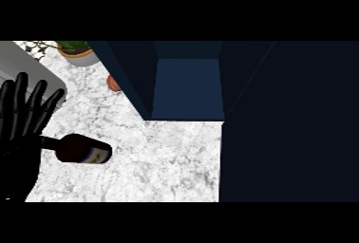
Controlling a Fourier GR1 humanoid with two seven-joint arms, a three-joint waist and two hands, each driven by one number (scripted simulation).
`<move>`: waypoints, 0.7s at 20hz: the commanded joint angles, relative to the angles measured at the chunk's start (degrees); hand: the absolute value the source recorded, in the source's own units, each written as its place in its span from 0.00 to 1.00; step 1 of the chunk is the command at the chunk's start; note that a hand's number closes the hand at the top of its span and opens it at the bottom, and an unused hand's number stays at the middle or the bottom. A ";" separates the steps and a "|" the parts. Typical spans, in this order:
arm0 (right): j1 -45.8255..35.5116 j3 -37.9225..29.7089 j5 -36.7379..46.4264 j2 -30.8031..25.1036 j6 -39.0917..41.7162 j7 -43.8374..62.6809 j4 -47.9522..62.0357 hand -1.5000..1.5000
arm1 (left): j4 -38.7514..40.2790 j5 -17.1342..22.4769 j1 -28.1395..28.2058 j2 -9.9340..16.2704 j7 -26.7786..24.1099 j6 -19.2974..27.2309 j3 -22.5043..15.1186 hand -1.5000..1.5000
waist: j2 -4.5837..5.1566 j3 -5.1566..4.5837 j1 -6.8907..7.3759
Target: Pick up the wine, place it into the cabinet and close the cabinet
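Observation:
The wine bottle (84, 149) is dark with a pale label and rests on the marble counter (161, 161) at the left, its neck pointing left. My left hand (21, 118) is at the left edge, open with fingers straight and spread upward; the bottle's neck ends right beside its palm, and I cannot tell if they touch. The dark blue cabinet (188, 88) stands at the top centre with its inside showing and its right door (126, 78) swung open. My right hand is not in sight.
A potted plant (79, 53) stands at the counter's back left. A small reddish-brown object (112, 83) peeks out behind the cabinet's left side. A grey sink edge (24, 64) lies at the upper left. A large dark panel (291, 123) covers the right side.

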 commanded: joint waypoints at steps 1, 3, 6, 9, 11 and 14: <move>2.02 3.23 2.64 2.28 -1.05 -0.17 0.37 0.00 | 1.49 4.07 1.56 1.55 -2.10 -4.74 0.50 0.00 | -2.62 -0.10 -0.49; 3.60 1.13 -0.46 1.16 -0.26 1.78 -3.97 0.00 | -0.57 12.01 -1.61 6.62 -0.77 -12.48 1.79 0.00 | -2.82 -0.13 -1.18; 6.22 1.06 -0.75 1.17 0.03 0.68 -6.10 0.00 | 0.56 20.36 -1.78 11.18 -6.03 -23.98 1.27 0.00 | -3.05 -0.27 -2.28; 8.54 9.19 -7.76 3.25 4.36 8.42 -8.75 0.00 | 2.63 31.10 0.73 12.07 4.52 -26.35 -0.97 0.00 | -3.04 -0.15 -1.72; 7.90 9.52 -7.37 2.89 3.54 10.97 -10.16 0.00 | 2.83 40.07 1.00 17.01 7.08 -29.70 3.79 0.00 | -2.86 -0.14 -0.73; 11.31 12.62 -6.31 3.45 2.22 14.35 -17.71 0.00 | 1.36 50.90 2.35 23.23 11.56 -30.83 9.08 0.00 | -2.97 -0.12 -0.68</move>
